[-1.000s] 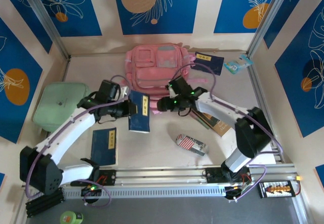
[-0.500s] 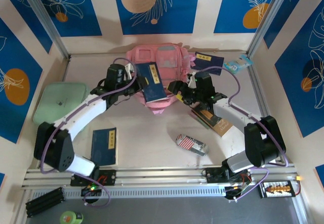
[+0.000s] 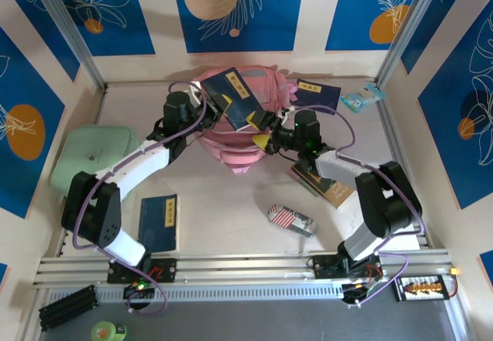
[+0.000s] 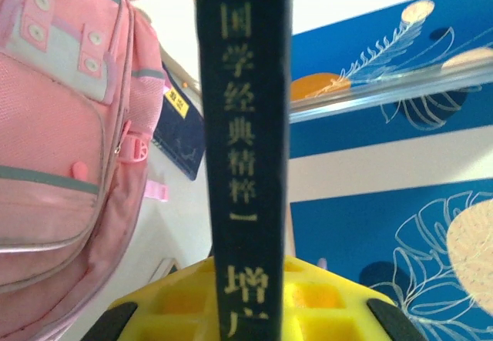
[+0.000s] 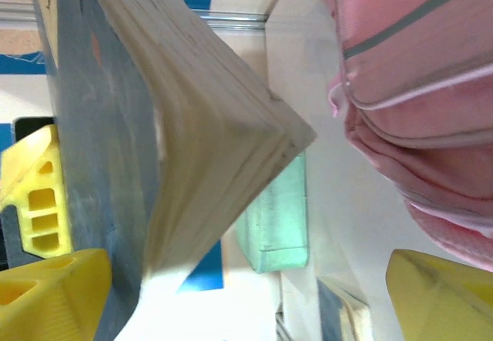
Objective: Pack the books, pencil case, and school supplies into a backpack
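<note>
**Book swings out over the backpack as the second arm lets go**

We see the left gripper (image 3: 209, 108) clamped on one end of a navy book (image 3: 235, 98). It holds the book tilted in the air, with the pink backpack (image 3: 231, 147) directly beneath it. A second ago the same book hung nearer the robot, over the table (image 3: 231, 202) and short of the backpack. It has since travelled forward and up. The right gripper (image 3: 268, 129), which sat against the backpack's near edge, has spread wide and now stands just beside the book's lower corner. From its wrist we see the page block between the yellow fingers (image 5: 54, 283), touching neither as far as we can tell. We judge that the book is being lined up for the backpack's mouth, though we cannot see whether that mouth is open. Behind the right gripper, back toward its own base, the striped pencil case (image 3: 291, 219) lies on the table, not yet packed.
</note>
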